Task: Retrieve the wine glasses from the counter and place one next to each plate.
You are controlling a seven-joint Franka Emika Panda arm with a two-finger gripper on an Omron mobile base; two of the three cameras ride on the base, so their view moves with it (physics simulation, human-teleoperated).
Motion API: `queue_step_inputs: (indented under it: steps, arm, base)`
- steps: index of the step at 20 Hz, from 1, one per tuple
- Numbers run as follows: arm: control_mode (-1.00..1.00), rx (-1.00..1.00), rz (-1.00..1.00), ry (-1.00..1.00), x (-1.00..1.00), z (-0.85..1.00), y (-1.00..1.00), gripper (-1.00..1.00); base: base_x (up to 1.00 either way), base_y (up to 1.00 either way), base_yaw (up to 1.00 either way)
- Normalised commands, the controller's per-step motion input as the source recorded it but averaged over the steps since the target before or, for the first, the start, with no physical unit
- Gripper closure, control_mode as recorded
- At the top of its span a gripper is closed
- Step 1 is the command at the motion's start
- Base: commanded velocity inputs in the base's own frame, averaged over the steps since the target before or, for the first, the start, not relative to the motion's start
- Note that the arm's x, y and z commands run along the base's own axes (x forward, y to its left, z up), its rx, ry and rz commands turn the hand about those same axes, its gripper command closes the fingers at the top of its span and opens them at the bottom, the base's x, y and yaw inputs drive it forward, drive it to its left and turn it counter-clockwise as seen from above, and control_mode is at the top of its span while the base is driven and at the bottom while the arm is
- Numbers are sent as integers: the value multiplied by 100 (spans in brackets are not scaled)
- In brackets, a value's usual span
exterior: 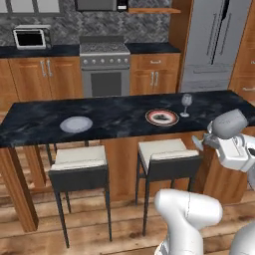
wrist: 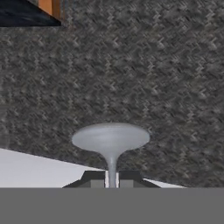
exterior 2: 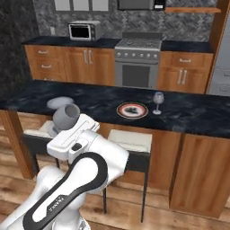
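jaws point(wrist: 112, 181): closed on the stem of one wine glass point(wrist: 110, 142), held in the air short of the desk point(exterior: 40, 124)
other glass point(exterior: 186, 104): upright just right of red-rimmed plate point(exterior: 162, 117)
pale plate point(exterior: 76, 124): alone, further left

Arm folded low before the base — pincer point(wrist: 112, 179) clamped, fingertips point(wrist: 94, 178) close together.

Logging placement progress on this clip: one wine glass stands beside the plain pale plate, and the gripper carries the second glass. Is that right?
Not quite. The standing wine glass is beside the red-rimmed plate, not the plain pale plate, which has no glass next to it; the left base view shows this. The rest holds: the gripper is shut on the second glass by its stem, as the hand view shows.
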Motion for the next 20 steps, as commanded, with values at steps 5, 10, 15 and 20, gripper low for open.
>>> queue_step_inputs:
  steps: [5, 10, 15, 20]
  arm:
    - [100, 0, 0, 0, 0, 0, 0, 100]
    - [100, 0, 0, 0, 0, 0, 0, 100]
    - [100, 0, 0, 0, 0, 0, 0, 100]
    - [100, 0, 0, 0, 0, 0, 0, 100]
  base:
    - [-3, 96, -36]
    - [31, 80, -34]
    - [82, 51, -19]
    - [92, 52, -8]
